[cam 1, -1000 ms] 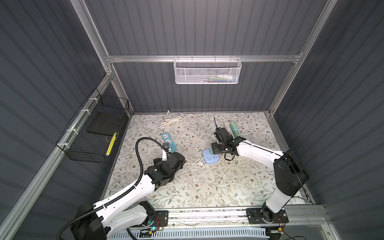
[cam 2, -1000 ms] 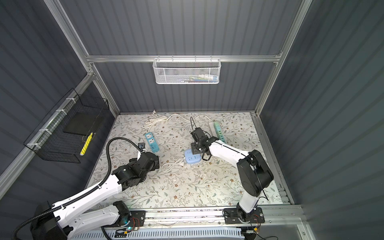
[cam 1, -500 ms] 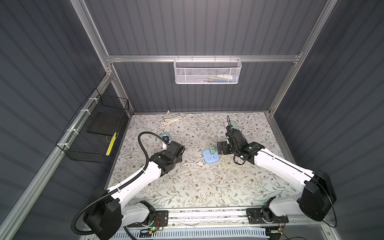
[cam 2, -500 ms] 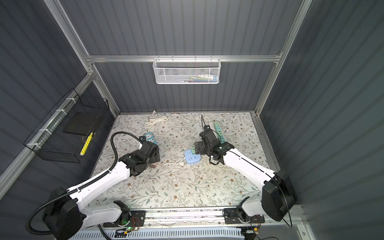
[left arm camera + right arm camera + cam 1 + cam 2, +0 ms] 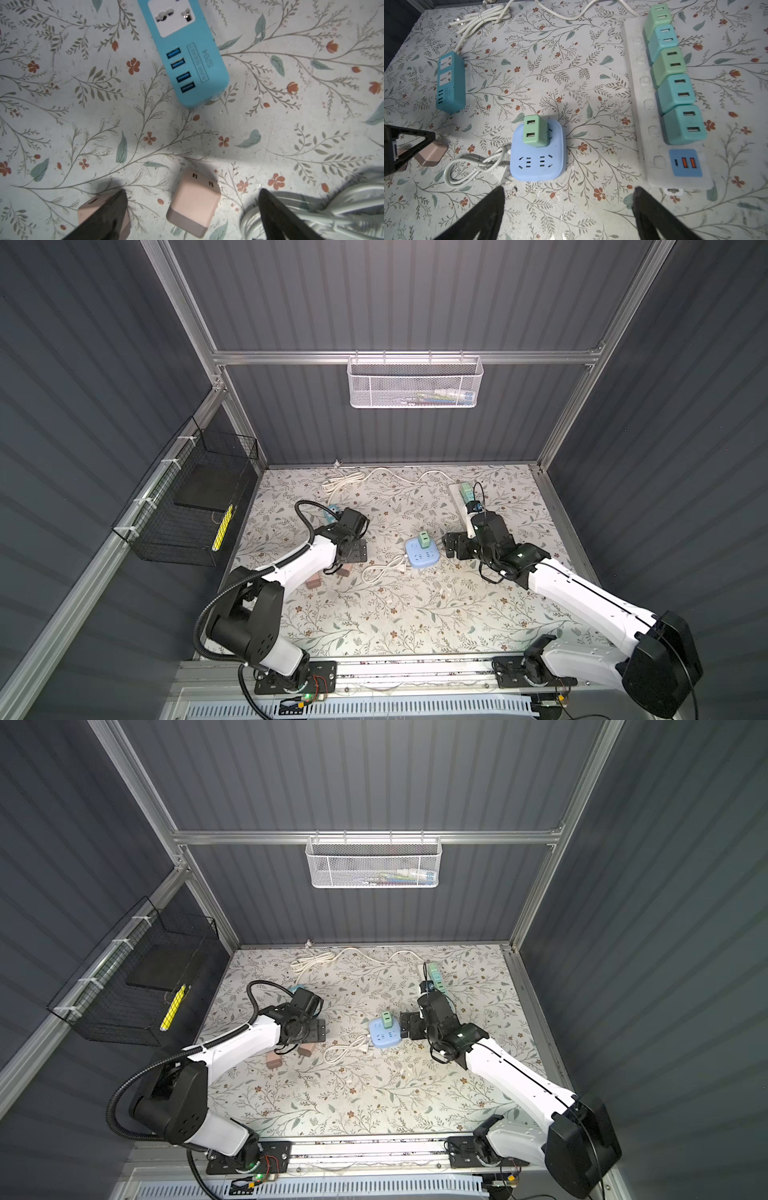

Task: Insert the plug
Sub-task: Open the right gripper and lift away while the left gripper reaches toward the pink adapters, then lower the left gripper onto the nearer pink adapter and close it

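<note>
Right gripper (image 5: 569, 188), spread and empty, faces the pale-green cube plug (image 5: 532, 129) seated in the light-blue square socket block (image 5: 537, 166), coiled white cable (image 5: 467, 168) beside it. Left gripper (image 5: 192, 190), also spread, hangs over a pink cube plug (image 5: 194, 204); its arm mostly hides the teal power strip (image 5: 187, 62) in both top views.

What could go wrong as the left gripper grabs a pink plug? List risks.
1. The left gripper is open around one pink square charger plug, but a finger overlaps a second pink charger; closing may shove it.
2. The coiled white cable lies by the other finger and could snag.
3. The plug lies on its side; the teal power strip needs it turned.
</note>
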